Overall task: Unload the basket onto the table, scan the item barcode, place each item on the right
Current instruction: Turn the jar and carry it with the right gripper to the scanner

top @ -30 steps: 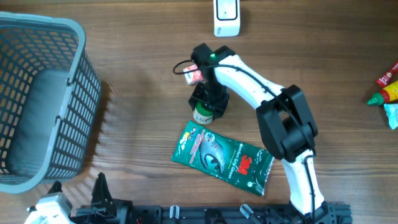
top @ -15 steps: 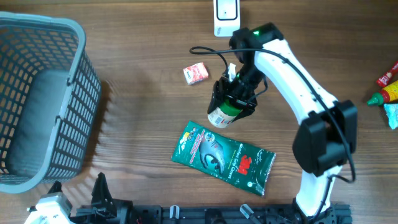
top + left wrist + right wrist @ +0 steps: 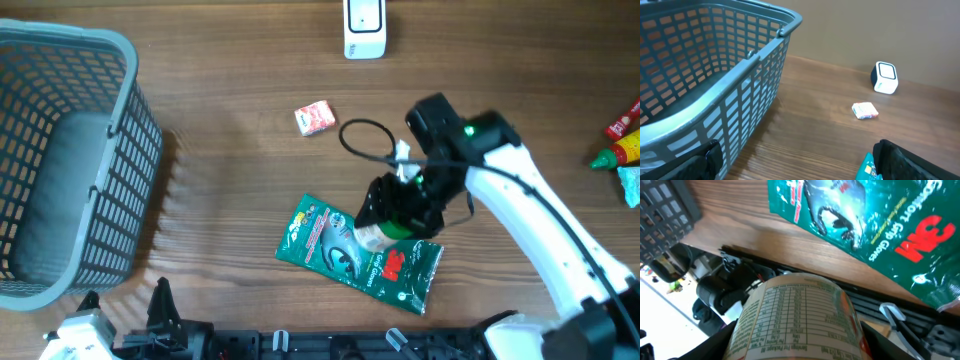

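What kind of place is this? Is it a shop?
Probably a pretend shop checkout on a wooden table: a grey plastic mesh basket, a small white barcode scanner, and a white labelled bottle in the right gripper.

The green pack (image 3: 865,225) bears a red "3M" at its 3 o'clock end in the right wrist view, with white "Comfort Grip Gloves" running beside it, all seen upside down. From overhead the same red "3M" shows toward the pack's 4 o'clock end. The bottle (image 3: 800,315) carries a printed table of fine figures, too small to read. The small packet (image 3: 314,118) shows red print, illegible
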`<state>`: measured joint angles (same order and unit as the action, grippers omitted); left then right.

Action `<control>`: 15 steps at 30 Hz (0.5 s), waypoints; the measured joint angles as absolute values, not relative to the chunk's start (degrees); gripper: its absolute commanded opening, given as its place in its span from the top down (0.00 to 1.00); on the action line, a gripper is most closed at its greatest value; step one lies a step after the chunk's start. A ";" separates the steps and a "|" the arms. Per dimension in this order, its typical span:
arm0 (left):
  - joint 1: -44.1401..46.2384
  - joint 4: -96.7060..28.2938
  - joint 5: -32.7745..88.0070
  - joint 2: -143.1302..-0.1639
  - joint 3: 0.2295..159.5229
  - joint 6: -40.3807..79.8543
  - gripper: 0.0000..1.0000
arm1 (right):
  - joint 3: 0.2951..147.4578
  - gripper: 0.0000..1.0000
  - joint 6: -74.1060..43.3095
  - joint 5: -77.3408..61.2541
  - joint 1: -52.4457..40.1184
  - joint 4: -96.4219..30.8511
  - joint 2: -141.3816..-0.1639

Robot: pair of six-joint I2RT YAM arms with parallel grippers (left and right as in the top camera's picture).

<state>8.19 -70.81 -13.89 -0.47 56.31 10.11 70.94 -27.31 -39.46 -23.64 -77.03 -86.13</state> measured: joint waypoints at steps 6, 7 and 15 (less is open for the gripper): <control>8.19 -70.81 -13.89 -0.47 56.31 10.11 0.00 | 66.02 0.37 -31.59 -41.76 -23.64 -71.13 -84.12; 8.19 -70.81 -13.89 -0.47 56.31 10.11 0.00 | 66.02 0.35 -32.10 -42.02 -23.64 -69.91 -84.09; 8.19 -70.78 -13.89 -0.47 56.31 10.11 0.00 | 65.69 0.39 -36.12 -36.47 -21.06 -43.97 -84.09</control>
<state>8.19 -70.78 -13.89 -0.47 56.31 10.11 65.69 -36.12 -36.47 -21.06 -43.97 -84.09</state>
